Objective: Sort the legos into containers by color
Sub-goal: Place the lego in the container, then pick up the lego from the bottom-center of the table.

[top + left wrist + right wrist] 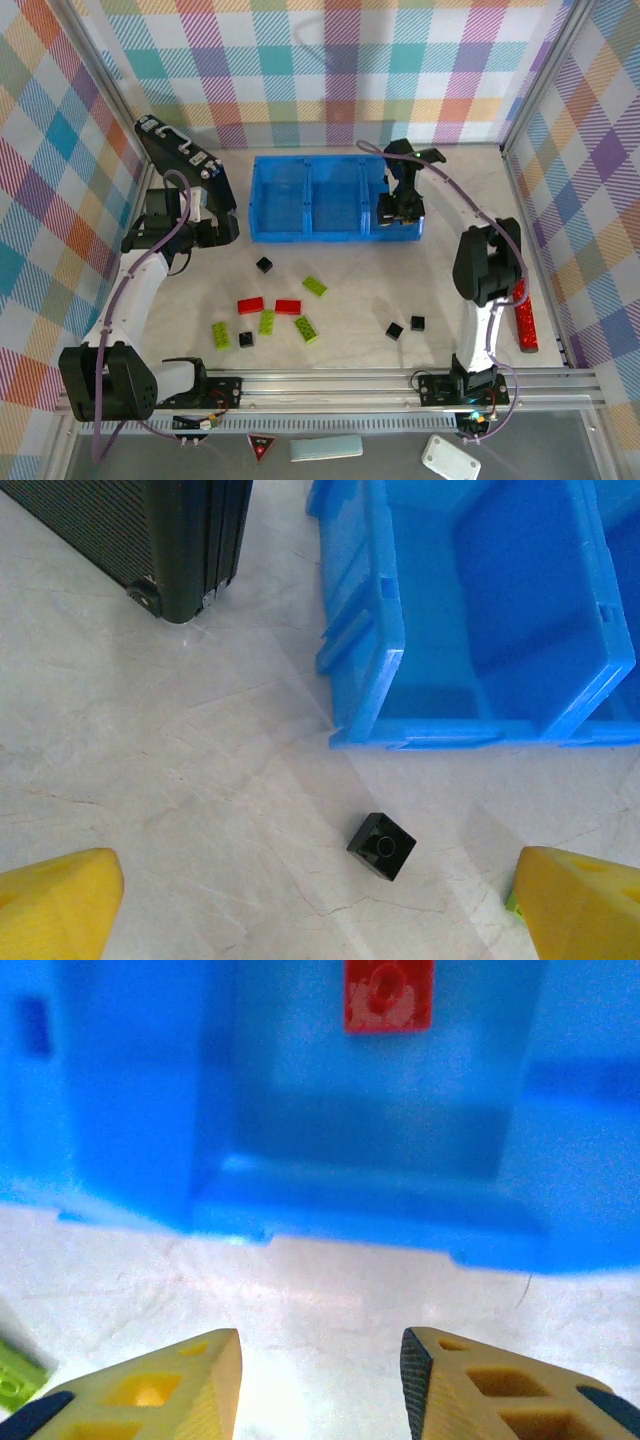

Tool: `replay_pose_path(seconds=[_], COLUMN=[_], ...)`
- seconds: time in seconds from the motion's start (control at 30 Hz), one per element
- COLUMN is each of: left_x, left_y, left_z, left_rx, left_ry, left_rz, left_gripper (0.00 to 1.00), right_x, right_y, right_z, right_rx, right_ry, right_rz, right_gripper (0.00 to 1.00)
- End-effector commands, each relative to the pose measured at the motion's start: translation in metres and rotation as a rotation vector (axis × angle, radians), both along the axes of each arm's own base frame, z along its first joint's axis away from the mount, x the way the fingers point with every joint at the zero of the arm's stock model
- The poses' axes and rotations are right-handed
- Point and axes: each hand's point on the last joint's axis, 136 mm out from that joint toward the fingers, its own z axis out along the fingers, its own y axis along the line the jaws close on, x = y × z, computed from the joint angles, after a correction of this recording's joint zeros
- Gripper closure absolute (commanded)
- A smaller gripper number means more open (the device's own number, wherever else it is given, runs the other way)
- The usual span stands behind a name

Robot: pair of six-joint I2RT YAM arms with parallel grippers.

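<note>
Small plastic bricks (289, 306) lie on the pale table (350, 270) near the bright blue plastic tray (335, 232).
Left gripper (315, 880) wide open over a small black square brick (381, 846). Right gripper (320, 1350) a little open, empty, facing one red brick (389, 995) inside the tray.

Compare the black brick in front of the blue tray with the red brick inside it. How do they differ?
Place: the black brick lies on the table just in front of the blue tray, unsorted; the red brick lies inside a tray compartment.
Pose: the black brick sits skewed to the tray's front wall; the red brick looks square to its compartment.
Colour: one black, one red.
Shared: both lie stud side up.
</note>
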Motion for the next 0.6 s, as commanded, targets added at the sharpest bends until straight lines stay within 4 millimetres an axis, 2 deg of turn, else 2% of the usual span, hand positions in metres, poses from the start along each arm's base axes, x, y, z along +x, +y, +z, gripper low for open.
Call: replay_pose_path(seconds=[0.0, 0.23, 0.57], left_x=[-0.002, 0.0, 0.0], left_y=[0.0, 0.0, 0.002], left_z=[-0.002, -0.004, -0.008], left_rx=[-0.012, -0.01, -0.001], left_ry=[0.02, 0.029, 0.042], left_rz=[-0.006, -0.007, -0.002], left_gripper=[0.0, 0.0, 0.0], right_x=[-0.023, -0.071, -0.135], right_y=[0.005, 0.024, 0.074], right_z=[0.016, 0.018, 0.004], right_rx=[0.001, -0.009, 0.001], right_ry=[-0.027, 0.002, 0.075], right_rz=[0.006, 0.064, 0.164], right_gripper=[0.52, 0.53, 0.53])
